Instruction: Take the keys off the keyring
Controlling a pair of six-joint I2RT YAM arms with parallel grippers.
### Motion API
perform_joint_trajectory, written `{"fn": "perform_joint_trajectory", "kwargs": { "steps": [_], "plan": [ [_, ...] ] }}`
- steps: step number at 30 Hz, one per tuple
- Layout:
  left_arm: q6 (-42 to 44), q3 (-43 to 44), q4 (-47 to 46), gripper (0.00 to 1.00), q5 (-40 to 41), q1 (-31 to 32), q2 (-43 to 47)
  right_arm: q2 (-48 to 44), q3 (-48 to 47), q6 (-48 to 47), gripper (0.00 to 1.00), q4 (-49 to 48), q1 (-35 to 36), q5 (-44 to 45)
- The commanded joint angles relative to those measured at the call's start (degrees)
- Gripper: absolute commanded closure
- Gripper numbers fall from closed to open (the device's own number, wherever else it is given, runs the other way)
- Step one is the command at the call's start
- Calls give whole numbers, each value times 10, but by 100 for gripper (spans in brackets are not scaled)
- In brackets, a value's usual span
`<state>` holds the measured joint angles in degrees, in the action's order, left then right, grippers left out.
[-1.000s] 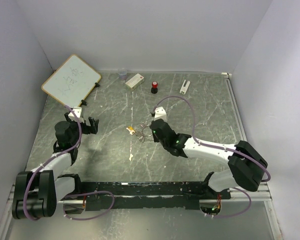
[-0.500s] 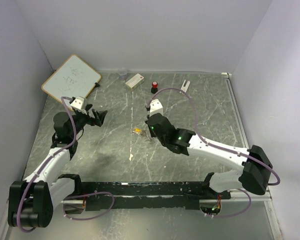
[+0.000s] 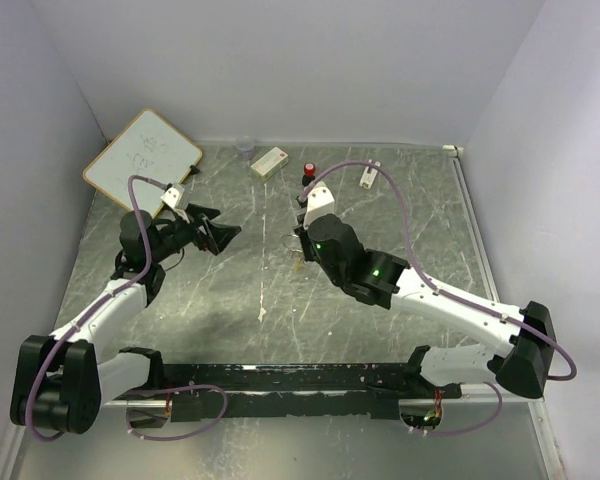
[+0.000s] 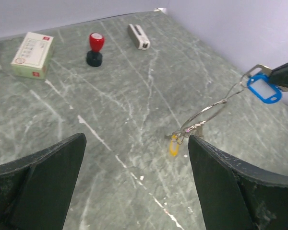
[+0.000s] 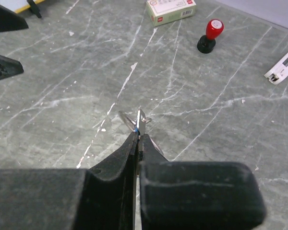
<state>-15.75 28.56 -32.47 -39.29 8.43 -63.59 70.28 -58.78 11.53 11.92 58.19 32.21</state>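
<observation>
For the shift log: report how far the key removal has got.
Done: nothing yet; the blue key and yellow key both hang on the ring. In hand: the right gripper, jaws shut on the blue key, holds the ring up, its yellow end well above the table; the left gripper faces it with jaws open, touching nothing. Left: every key has to come off.

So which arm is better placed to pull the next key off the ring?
Left. The right gripper is shut on the keyring at its blue key, holding it. The left gripper is open, empty and facing the yellow key at the ring's other end.
</observation>
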Motion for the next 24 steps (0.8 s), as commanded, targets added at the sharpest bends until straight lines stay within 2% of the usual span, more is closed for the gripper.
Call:
{"fn": "perform_joint_trajectory", "kwargs": {
  "steps": [1,10,18,22,24],
  "plan": [
    [-49,8,-68,1,-20,19,1,-12,-23,-14,100,-8,3,0],
    [-50,23,-36,1,-13,23,2,-15,-34,-16,100,-19,6,-4],
    [-19,63,46,1,-32,26,2,-6,-51,-28,100,-29,7,-6],
    [-23,59,44,1,-6,37,19,2,-66,-35,100,-28,7,-5],
    [-32,57,57,1,51,47,34,4,-71,-37,100,-29,8,-6]
  ]
}}
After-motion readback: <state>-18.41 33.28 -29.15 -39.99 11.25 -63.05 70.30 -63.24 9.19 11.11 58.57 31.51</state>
